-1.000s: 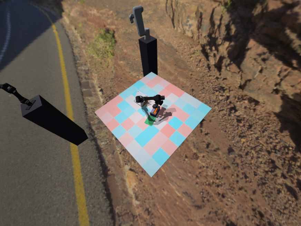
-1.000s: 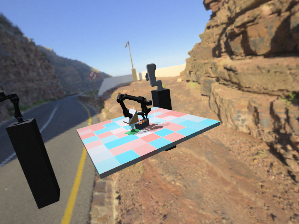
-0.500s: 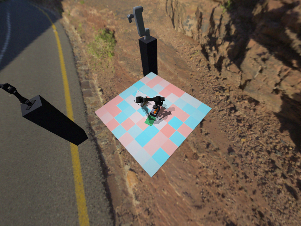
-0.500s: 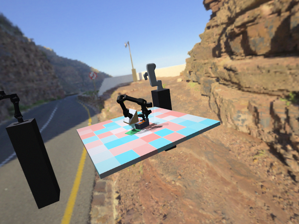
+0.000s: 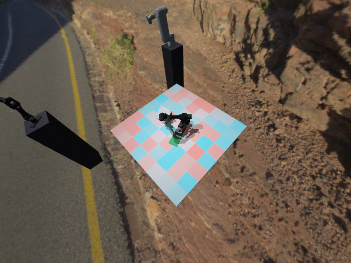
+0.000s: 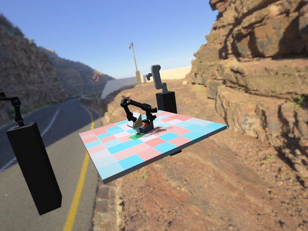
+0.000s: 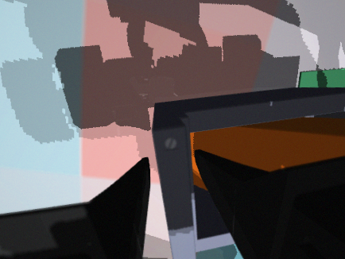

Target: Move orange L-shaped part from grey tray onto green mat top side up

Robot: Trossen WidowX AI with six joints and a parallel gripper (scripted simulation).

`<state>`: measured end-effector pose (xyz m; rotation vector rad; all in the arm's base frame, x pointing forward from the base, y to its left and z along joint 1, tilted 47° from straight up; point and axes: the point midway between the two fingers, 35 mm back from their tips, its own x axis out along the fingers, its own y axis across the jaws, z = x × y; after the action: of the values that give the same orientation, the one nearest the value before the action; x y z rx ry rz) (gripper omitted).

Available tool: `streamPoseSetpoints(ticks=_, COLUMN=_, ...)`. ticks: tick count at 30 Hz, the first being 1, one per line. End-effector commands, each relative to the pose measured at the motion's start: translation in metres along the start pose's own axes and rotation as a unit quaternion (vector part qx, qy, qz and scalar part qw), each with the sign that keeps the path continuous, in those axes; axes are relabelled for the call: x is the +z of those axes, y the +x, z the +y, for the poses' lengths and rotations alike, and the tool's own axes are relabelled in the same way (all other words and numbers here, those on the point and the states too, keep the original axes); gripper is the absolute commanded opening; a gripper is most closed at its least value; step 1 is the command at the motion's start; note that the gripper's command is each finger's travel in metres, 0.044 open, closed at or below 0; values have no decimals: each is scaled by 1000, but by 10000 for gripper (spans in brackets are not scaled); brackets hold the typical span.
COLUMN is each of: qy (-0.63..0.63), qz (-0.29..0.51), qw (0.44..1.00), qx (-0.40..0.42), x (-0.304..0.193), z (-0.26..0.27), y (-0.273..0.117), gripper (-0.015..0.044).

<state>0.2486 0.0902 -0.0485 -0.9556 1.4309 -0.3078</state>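
- The arm (image 5: pixel 176 116) (image 6: pixel 137 102) is matte black along its visible length, with slim links between chunkier joint housings.
- Its elbow housing (image 5: pixel 162 116) (image 6: pixel 124 101) is bulky and rounded.
- A stubby black block (image 5: pixel 188 116) (image 6: pixel 154 110) juts out at the wrist, which looks angular and built up from several compact pieces.
- The gripper (image 5: pixel 181 127) (image 6: pixel 145 121) (image 7: pixel 172 159) is black too, with 2 fingers that taper like wedges to narrow, slightly blunt tips.
- Broad, straight-edged black finger bodies (image 7: pixel 40 234) widen behind them, their faces smooth and dull.
- Screws, cables and lettering on the arm are too small to tell.
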Motion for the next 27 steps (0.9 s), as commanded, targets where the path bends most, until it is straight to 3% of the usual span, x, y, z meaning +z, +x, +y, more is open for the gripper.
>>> streamPoseSetpoints(ticks=1, qy=-3, qz=-1, qw=1000, qx=-5, x=0, z=-1, y=3, gripper=180)
streamPoseSetpoints(ticks=23, qy=-3, qz=-1, qw=1000, qx=-4, x=0, z=11, y=-10, gripper=180)
streamPoseSetpoints(ticks=27, qy=-4, qz=-2, qw=1000, qx=-3, x=3, z=10, y=-34, gripper=180)
